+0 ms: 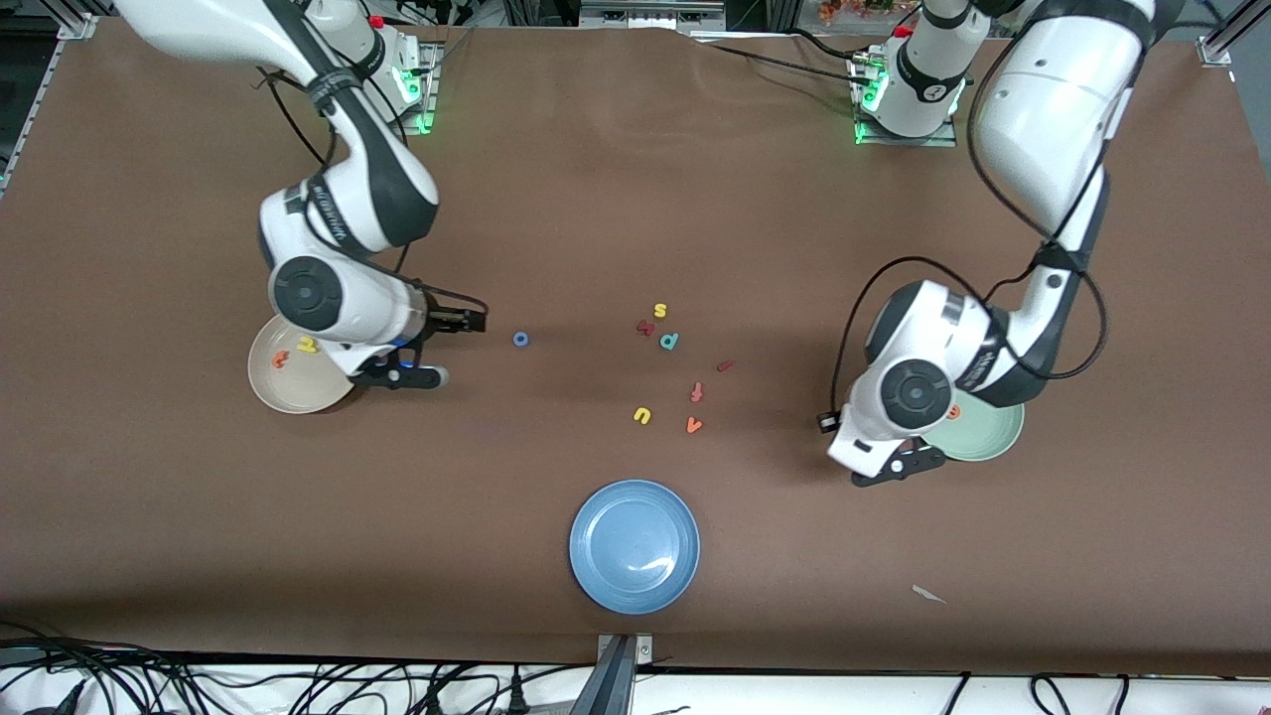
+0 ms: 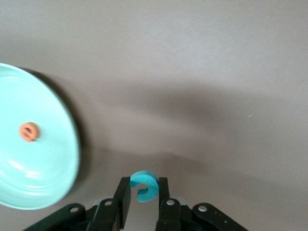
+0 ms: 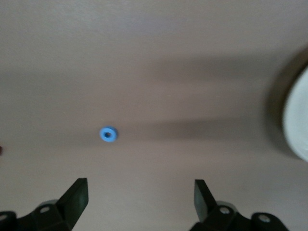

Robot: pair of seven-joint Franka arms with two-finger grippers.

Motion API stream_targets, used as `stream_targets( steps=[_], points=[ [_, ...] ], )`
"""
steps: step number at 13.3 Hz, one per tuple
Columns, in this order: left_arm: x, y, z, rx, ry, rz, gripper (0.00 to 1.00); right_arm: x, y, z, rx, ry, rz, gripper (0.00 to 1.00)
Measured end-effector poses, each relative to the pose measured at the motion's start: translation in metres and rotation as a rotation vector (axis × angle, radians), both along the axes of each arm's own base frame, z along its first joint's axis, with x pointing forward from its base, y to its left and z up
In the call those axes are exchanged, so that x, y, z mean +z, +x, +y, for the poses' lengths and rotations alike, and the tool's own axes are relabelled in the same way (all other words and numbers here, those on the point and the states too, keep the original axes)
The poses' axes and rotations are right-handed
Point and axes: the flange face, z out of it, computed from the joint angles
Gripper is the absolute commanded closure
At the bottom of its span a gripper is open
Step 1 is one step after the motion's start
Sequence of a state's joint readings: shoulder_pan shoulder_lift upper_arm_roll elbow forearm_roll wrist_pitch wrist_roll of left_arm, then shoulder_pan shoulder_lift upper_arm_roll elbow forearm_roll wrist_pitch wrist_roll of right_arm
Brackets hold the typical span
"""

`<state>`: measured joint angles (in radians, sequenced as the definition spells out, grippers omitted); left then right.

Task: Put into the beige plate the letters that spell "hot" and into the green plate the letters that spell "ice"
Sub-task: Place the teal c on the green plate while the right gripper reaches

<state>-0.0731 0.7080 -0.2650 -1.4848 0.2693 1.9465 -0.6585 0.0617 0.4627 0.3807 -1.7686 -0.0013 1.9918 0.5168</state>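
Nearby, blue plate (image 1: 634, 545); yellow u (image 1: 641, 415), orange v (image 1: 693, 425) beside.

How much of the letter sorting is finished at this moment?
Done: yellow h and orange t lie in the beige plate; orange e lies in the green plate. In hand: the left tool holds the teal c. Left: blue o and maroon i on the table; the right tool is open.

Even overhead light fills the front view; a white glare streak sits at five o'clock on the round glossy blue plate (image 1: 634, 545). Soft arm shadows band the brown table covering (image 2: 202, 72) in both wrist views. The right wrist view is reasonably sharp.
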Motion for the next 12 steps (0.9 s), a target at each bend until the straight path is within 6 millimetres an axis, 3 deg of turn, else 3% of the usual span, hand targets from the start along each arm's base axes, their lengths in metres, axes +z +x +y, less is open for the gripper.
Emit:
stream_targets(
  steps=[4,8,9,10,11,12],
  points=[
    [-0.004,-0.024,0.058,-0.123,-0.022,-0.036,0.85,-0.038,-0.011,0.044,-0.025,-0.036,-0.036,0.03],
    [-0.022,-0.048,0.111,-0.211,-0.042,-0.077,0.84,-0.069,-0.013,0.060,0.005,-0.069,-0.094,0.05],
    [-0.027,-0.053,0.121,-0.235,-0.046,-0.083,0.72,-0.077,-0.015,0.064,0.015,-0.083,-0.108,0.05],
    [-0.032,-0.056,0.132,-0.262,-0.041,-0.095,0.30,-0.085,-0.018,0.069,0.025,-0.088,-0.112,0.05],
    [-0.039,-0.061,0.142,-0.280,-0.036,-0.101,0.00,-0.092,-0.021,0.074,0.033,-0.087,-0.112,0.05],
    [-0.044,-0.064,0.151,-0.292,-0.034,-0.100,0.00,-0.099,-0.024,0.078,0.040,-0.086,-0.109,0.05]
  ],
)
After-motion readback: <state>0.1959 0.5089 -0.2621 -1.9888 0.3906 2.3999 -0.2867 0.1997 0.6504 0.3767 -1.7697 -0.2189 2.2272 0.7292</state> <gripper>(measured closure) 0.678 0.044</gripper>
